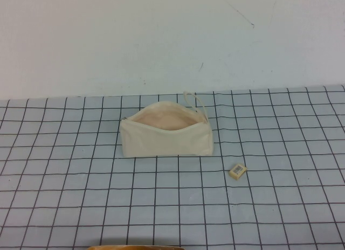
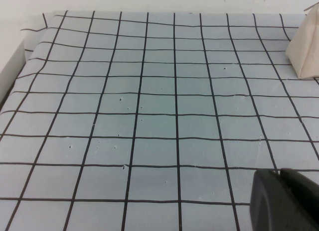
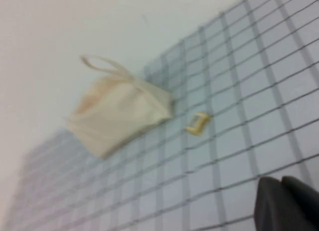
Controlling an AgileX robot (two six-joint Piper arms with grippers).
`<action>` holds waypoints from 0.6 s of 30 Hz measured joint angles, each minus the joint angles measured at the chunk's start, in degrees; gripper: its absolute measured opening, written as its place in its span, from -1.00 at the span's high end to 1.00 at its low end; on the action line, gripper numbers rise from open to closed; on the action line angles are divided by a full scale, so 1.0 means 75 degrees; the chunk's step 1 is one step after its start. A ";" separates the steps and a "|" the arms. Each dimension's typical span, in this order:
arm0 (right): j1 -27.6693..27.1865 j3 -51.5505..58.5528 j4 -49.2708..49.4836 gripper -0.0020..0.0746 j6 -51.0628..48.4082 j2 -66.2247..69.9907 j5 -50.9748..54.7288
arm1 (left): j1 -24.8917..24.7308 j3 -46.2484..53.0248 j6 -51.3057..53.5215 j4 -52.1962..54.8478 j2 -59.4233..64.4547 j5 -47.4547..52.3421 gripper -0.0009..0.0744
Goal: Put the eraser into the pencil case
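Observation:
The cream-white pencil case [image 1: 166, 136] stands unzipped in the middle of the checked mat, its peach lining showing and its pull cord [image 1: 195, 102] at the back. The tiny tan eraser [image 1: 237, 171] with a striped label lies on the mat to the case's front right, apart from it. In the right wrist view the case [image 3: 119, 116] and the eraser [image 3: 198, 122] show ahead of my right gripper [image 3: 280, 183], whose fingers lie together, empty. My left gripper [image 2: 279, 173] is shut and empty over bare mat, with a corner of the case [image 2: 305, 52] far off. Neither gripper shows in the high view.
A grey-blue mat with a black grid [image 1: 81, 196] covers the table up to a white wall [image 1: 161, 40]. A tan curved edge [image 1: 135, 247] peeks in at the bottom of the high view.

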 joint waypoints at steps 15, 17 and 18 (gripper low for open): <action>0.0000 -0.0862 0.1017 0.95 -0.2898 0.0119 0.0014 | 0.0000 0.0000 0.0000 0.0000 0.0000 0.0000 0.98; 0.0000 -0.1486 0.0701 0.95 -0.3414 0.0517 0.0215 | 0.0000 0.0000 0.0000 0.0000 0.0000 0.0000 0.98; 0.0000 -0.1864 0.0410 0.95 -0.3704 0.0836 0.0443 | 0.0000 0.0000 0.0000 0.0000 0.0000 0.0000 0.98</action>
